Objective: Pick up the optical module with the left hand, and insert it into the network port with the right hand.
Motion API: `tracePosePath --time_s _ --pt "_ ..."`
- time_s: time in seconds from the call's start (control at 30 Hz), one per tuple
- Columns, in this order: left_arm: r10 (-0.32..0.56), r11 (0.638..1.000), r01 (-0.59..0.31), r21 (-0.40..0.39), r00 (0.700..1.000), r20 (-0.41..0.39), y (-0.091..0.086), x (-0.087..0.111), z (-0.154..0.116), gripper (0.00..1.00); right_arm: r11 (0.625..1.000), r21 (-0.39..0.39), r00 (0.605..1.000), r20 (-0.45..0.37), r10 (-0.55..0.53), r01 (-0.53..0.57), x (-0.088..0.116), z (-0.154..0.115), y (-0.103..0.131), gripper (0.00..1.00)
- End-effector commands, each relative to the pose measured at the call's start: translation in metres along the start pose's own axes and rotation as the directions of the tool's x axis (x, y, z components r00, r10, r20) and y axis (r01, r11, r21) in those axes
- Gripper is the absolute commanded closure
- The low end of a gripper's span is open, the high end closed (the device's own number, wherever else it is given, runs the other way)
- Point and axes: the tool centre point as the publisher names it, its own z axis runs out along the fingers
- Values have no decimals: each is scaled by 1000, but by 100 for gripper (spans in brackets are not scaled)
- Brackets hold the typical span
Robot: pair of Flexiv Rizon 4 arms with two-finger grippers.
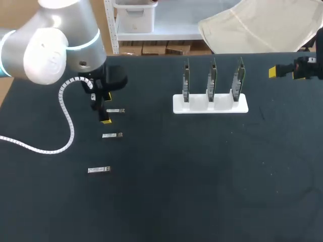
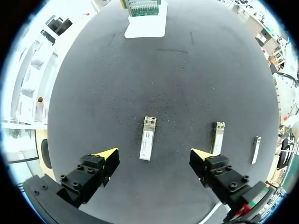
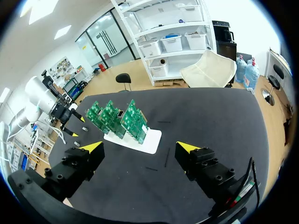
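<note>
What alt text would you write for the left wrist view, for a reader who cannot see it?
The left claw, open, hangs over a silver optical module lying on the dark table, in line between its yellow-tipped fingers and touched by neither. Two more modules lie to one side, and a white stand of green circuit boards sits farther ahead.

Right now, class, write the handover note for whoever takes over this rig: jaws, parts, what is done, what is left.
Left gripper: jaws open, either side of one optical module that lies flat on the table; not gripped.
Two spare modules lie beside it.
Right gripper: jaws open, empty, off to the side of the white stand with its three green boards.
Done: nothing lifted.
Left: grasp, hand over, insert.
</note>
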Motion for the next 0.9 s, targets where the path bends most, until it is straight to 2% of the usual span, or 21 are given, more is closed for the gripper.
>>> tracePosePath --time_s 0.03,0.37,0.9 --pt "-1 1000 1 0 1000 -21 5 -6 2 0 1000 6 1000 1 1 -1 1 -1 1 0" --pt "14 1000 -14 2 999 -52 5 -9 6 0 1000 6 1000 1 1 -1 1 -1 1 0" --pt "-12 999 15 40 998 -66 4 -7 9 0 1000 6 1000 1 1 -1 1 -1 1 0"
